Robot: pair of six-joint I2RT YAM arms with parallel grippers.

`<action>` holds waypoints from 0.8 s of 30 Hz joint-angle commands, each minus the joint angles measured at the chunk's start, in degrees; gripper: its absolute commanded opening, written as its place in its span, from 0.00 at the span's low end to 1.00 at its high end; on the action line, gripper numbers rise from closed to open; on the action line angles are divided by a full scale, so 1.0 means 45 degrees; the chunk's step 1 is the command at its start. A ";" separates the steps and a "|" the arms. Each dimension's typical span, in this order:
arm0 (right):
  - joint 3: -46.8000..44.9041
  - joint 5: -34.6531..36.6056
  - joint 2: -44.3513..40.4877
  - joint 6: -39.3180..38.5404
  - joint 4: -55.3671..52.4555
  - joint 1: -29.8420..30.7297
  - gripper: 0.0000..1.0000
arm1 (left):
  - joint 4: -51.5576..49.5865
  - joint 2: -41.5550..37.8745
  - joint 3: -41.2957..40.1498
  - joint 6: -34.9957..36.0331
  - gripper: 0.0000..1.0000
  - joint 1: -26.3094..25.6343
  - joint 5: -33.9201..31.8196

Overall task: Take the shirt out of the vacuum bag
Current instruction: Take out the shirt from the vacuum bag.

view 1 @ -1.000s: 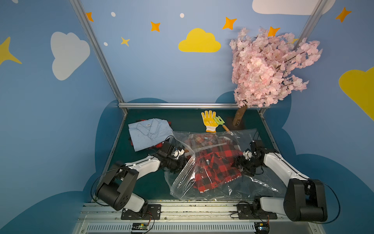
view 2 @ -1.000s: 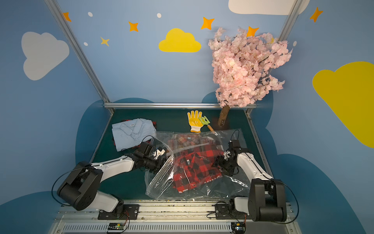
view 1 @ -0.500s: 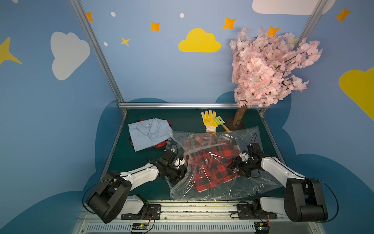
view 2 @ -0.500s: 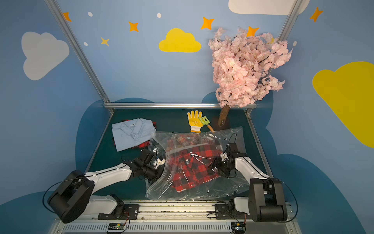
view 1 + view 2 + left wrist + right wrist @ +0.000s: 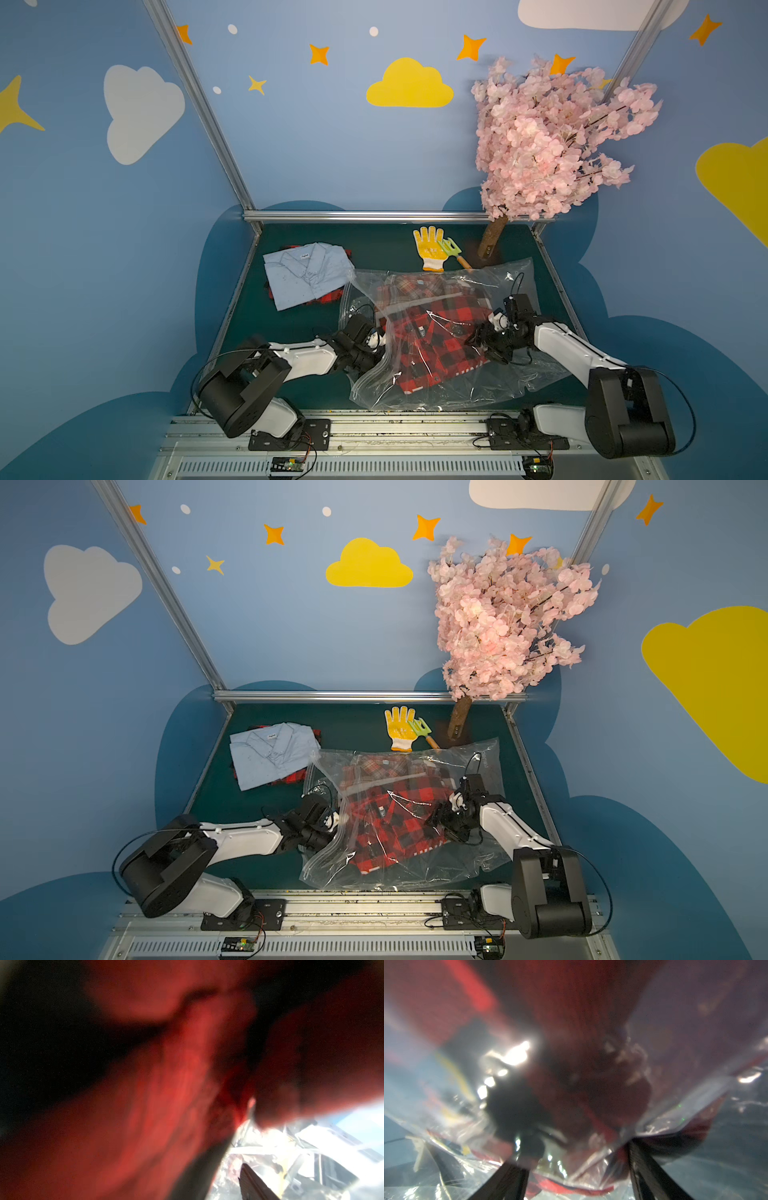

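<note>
Your left gripper (image 5: 372, 344) has dropped toward the front edge of the worktop (image 5: 374, 245) over the last second. It now sits at the left-facing mouth of the vacuum bag (image 5: 478, 392), with its tip inside the bag's outline. The right gripper (image 5: 485, 341) has slid a little leftward and frontward against the bag's right side, and the bag itself has barely shifted. I read this as the reach-in step, so the pull-out has not begun. The bag lies on the right half of the worktop, its near edge almost at the front edge. The shirt (image 5: 432, 345), in a red-and-black check, is wholly inside the bag in both top views. A paler checked garment (image 5: 415, 286) lies in the bag's far part. Your left wrist view is a blur of red cloth close against the lens with only one finger showing, so I cannot tell whether that hand is wide, narrow or gripping. In the right wrist view the fingers (image 5: 646, 1167) stand wide apart, with film and red cloth bulging between them but not visibly pinched. Outside the bag, toward the far left corner, a pale blue shirt (image 5: 307, 274) lies folded on another red checked piece.
</note>
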 commanded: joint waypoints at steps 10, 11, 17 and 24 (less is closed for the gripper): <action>-0.0579 -0.0162 0.0163 0.0102 -0.0163 0.0344 0.72 | 0.0117 -0.0191 0.0383 -0.0421 0.31 -0.0294 -0.0965; -0.0576 -0.0163 0.0148 0.0101 -0.0156 0.0344 0.72 | -0.0417 -0.0429 0.0534 -0.0200 0.29 -0.0308 -0.1087; -0.0499 -0.0242 0.0309 0.0083 -0.0016 0.0355 0.72 | -0.2992 -0.1483 0.1538 0.1079 0.09 -0.0338 -0.1695; -0.0067 -0.0178 0.0205 -0.0226 -0.0485 0.0364 0.79 | -0.3553 -0.1625 0.2369 0.1323 0.03 -0.0347 -0.1493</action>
